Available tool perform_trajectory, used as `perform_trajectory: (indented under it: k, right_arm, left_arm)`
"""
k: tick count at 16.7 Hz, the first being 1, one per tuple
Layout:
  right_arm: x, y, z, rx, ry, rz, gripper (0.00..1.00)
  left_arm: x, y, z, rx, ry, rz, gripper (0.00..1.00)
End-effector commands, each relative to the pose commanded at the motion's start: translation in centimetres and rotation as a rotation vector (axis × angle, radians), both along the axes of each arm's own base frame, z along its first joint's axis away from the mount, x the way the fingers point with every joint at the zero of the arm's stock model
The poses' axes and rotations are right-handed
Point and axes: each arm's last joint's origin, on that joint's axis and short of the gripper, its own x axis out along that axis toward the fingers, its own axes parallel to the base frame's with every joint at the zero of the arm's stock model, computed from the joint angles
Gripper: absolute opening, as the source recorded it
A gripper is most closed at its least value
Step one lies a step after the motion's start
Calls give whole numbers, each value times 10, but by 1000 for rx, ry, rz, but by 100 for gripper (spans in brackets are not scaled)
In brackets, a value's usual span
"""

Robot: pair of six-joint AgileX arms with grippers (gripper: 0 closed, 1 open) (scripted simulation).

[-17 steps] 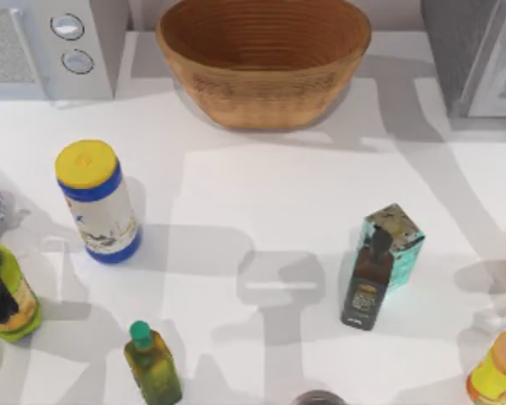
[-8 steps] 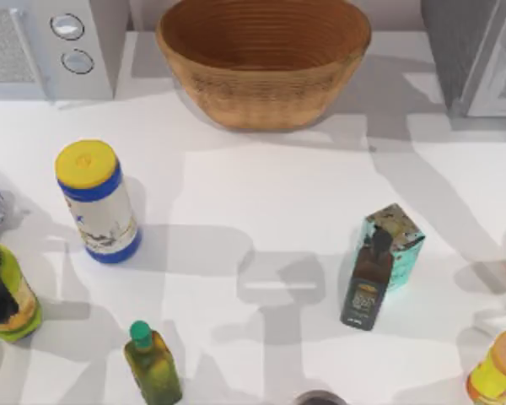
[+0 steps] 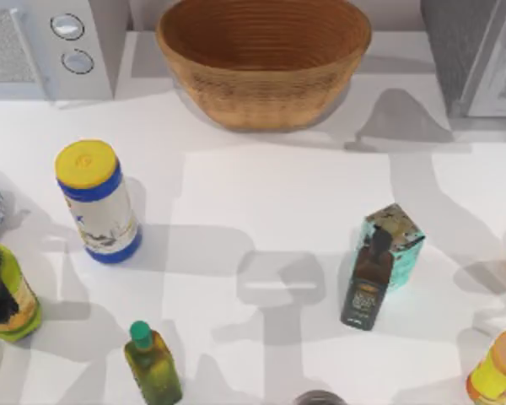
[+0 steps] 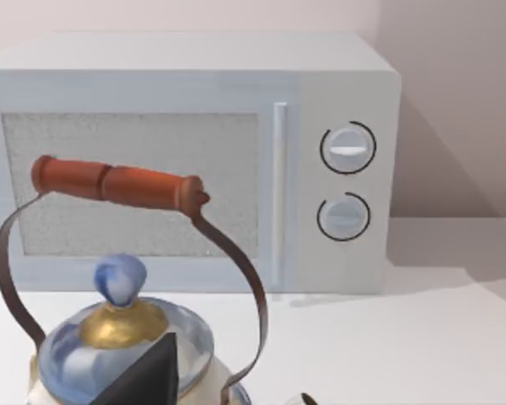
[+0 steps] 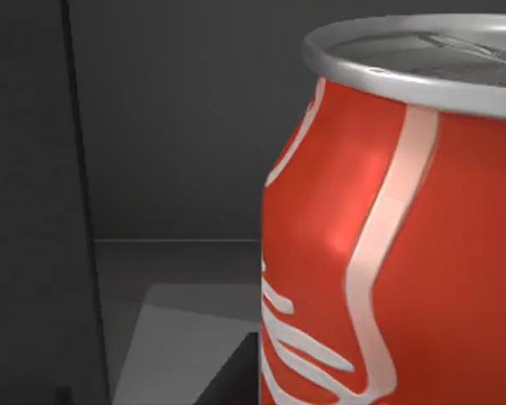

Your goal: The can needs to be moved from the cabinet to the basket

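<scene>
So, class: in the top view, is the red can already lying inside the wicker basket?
No: the basket holds nothing, while the can stands upright in a dark grey enclosure in the right wrist view.

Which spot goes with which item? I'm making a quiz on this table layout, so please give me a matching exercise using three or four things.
Things:
1. basket
2. yellow-lidded cylinder
3. dark bottle
4. kettle

Places or states:
A. standing just in front of a teal carton
B. in front of the two-knob appliance
C. at the table's far edge, middle
D. upright on the table's left half

Pairs: 1-C, 2-D, 3-A, 4-B
</scene>
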Motion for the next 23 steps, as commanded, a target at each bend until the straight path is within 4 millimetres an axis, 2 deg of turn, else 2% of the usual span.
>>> perform_trajectory:
  k: [3, 7, 10, 12, 16, 18, 23]
  right_arm:
    - [2, 0, -3, -4, 5, -3, 0]
    - [-1, -16, -14, -1, 1, -4, 0]
    - [-5, -34, -36, -4, 3, -6, 0]
    - [-9, -47, -58, -8, 8, -7, 0]
    - [-23, -76, -117, -5, 6, -7, 0]
    - [-31, -89, -155, -4, 4, -5, 0]
    - [-39, -110, -282, -11, 53, 0, 0]
  left_arm:
    - [0, 0, 0, 0, 0, 0, 100]
    - [0, 0, 0, 0, 0, 0, 100]
    - [0, 0, 0, 0, 0, 0, 100]
    - [0, 0, 0, 0, 0, 0, 100]
    - [0, 0, 0, 0, 0, 0, 100]
    - [0, 0, 0, 0, 0, 0, 100]
    - [0, 0, 0, 0, 0, 0, 100]
